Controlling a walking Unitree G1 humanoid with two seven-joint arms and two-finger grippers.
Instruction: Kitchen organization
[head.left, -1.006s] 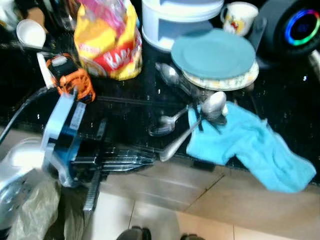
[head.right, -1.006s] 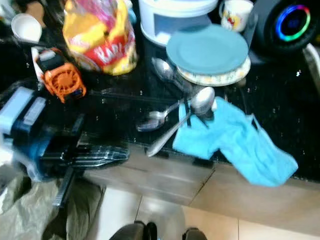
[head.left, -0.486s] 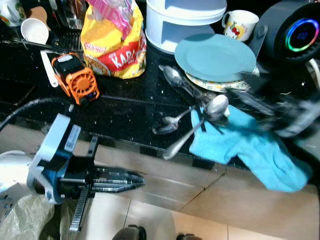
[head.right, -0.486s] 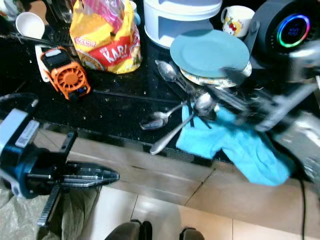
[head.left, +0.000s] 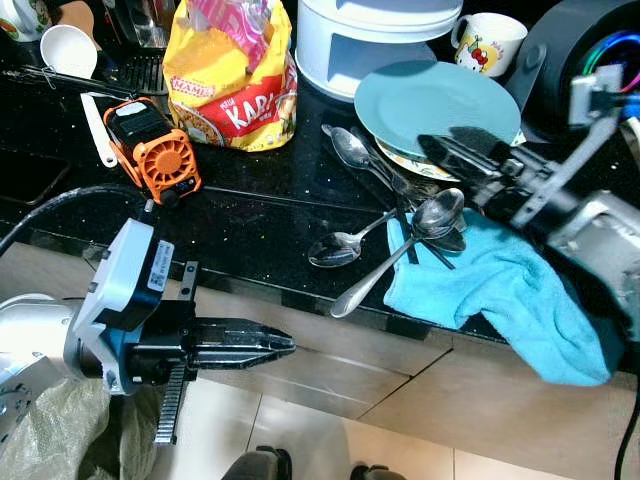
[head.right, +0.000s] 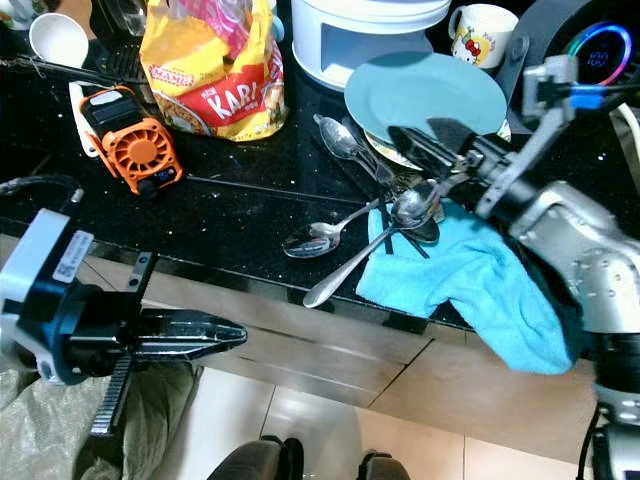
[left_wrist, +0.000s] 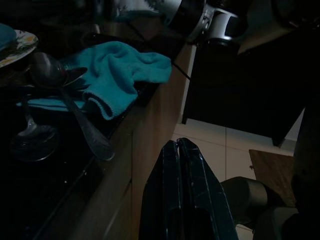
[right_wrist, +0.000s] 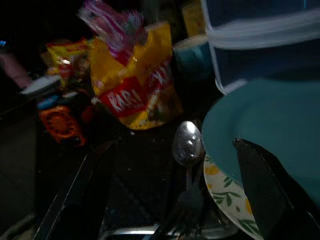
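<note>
Teal plate hides most of patterned plate.

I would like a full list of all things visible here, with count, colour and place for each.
Snack bag: one, yellow and red, back of the black counter.
Small fan device: one, orange and black, left of the bag.
Plates: two stacked, teal on a floral one, counter right.
Spoons: several, silver, centre, crossing below the plates.
Cloth: one, blue, hanging over the counter edge.
Mug: one, white with a picture, back right.
Container: one, white, behind the plates.
Small cup: one, white, back left.
Left tool: shut, below the counter edge.
Right tool: open, over the plates.
</note>
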